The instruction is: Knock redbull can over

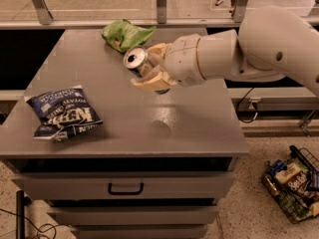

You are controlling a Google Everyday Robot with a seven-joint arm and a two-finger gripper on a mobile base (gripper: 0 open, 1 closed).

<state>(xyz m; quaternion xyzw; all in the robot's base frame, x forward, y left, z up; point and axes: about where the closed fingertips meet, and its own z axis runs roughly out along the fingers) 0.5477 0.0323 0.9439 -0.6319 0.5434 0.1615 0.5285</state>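
One gripper (144, 66) grips the redbull can (135, 59), tilted, apparently clear of the table (99, 128). Judgement: the tilt serves to tip it over.

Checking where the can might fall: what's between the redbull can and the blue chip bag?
Only bare grey tabletop, as the camera view shows. The redbull can is held tilted in the gripper, well apart from the chip bag.

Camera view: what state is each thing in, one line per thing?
redbull can: tilted steeply, off upright, held between the fingers.
gripper: above the table, closed on the can.
blue chip bag: lying flat at the table's left front.
green bag: crumpled at the back edge.
top drawer: shut.
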